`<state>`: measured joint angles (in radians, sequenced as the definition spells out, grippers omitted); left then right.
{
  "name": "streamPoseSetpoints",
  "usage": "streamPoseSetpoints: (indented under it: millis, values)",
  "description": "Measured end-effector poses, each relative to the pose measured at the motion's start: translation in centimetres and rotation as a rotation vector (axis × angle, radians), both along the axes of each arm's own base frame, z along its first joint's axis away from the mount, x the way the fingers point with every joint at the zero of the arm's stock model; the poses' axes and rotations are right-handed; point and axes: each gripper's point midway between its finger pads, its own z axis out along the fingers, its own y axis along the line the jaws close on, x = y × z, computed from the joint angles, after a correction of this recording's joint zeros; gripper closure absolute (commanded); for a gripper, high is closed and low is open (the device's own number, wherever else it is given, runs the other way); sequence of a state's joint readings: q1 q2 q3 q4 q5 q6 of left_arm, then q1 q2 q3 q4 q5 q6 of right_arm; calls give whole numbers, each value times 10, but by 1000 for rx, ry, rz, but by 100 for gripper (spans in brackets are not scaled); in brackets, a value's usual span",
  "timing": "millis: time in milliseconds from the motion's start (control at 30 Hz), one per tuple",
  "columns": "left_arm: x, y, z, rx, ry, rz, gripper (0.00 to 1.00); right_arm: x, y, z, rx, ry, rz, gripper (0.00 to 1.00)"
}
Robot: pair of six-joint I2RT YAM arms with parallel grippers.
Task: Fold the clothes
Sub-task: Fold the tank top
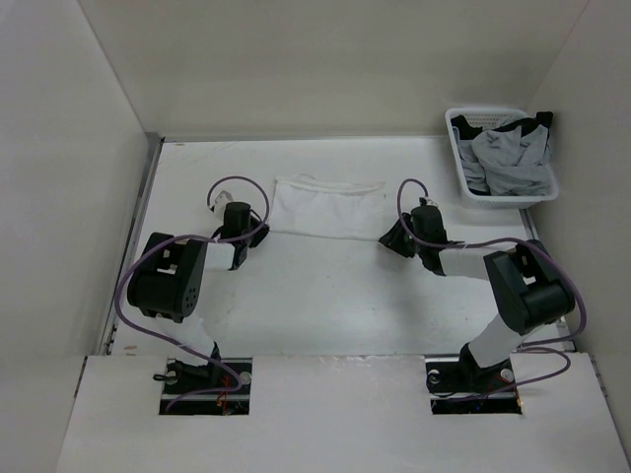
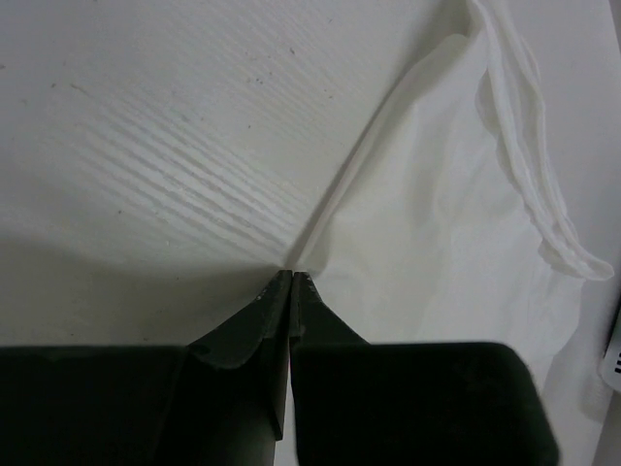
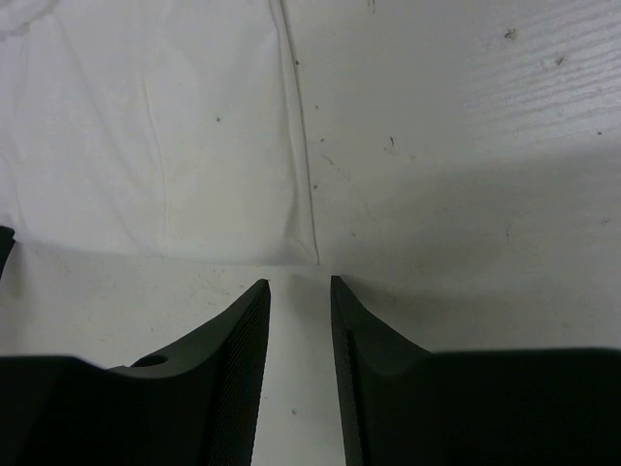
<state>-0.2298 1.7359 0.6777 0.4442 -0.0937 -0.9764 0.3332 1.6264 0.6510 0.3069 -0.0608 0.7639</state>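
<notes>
Our left hand (image 2: 292, 277), a black two-finger clamp, has its tapered tips pressed together with no gap. Our right hand (image 3: 300, 283), black with ribbed fingers (image 3: 233, 359), stands parted, nothing between them. Behind each hand, the left arm (image 1: 168, 281) and right arm (image 1: 523, 291) fold back at bent elbows.

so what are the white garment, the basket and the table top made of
The garment: thin soft white cloth, matte; it wrinkles and its hem ripples. The basket: white plastic by the look, with slatted walls. The table: probably white-painted wood or laminate; faint grain lines show.
</notes>
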Motion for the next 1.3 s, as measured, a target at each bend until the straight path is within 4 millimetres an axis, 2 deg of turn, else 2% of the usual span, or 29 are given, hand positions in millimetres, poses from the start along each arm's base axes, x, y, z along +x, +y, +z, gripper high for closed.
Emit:
streamPoseSetpoints:
  millis: [67,367,533,633,733,800,867,933,1033,1167,1233,1300]
  values:
    - [-5,1,1,1,1,1,100,4,1,-1,4,4,-4,70]
    - [-15,3,7,-2,-9,0,100,22,9,-6,26,15,-23,97]
    - [-18,3,9,-9,-8,-5,100,22,8,-6,23,11,-28,100]
    - [-27,2,27,-27,-32,-13,100,14,6,3,12,-13,-29,100]
    - [-38,4,70,-47,-116,-18,100,1,8,36,16,-85,-7,100]
    - [-46,6,108,-63,-196,-22,100,-10,12,71,24,-162,16,100]
    - [-60,8,150,-77,-290,-28,100,-28,18,114,38,-260,47,100]
    - [-78,11,182,-87,-362,-34,100,-53,23,160,61,-368,80,100]
    - [-111,10,218,-96,-425,-62,100,-100,26,210,94,-476,131,100]
    - [-155,4,261,-114,-486,-118,100,-157,25,254,125,-527,200,100]
    - [-172,0,282,-131,-523,-143,100,-173,24,271,132,-536,216,100]
    - [-180,-2,292,-140,-540,-155,100,-178,24,278,120,-534,218,100]
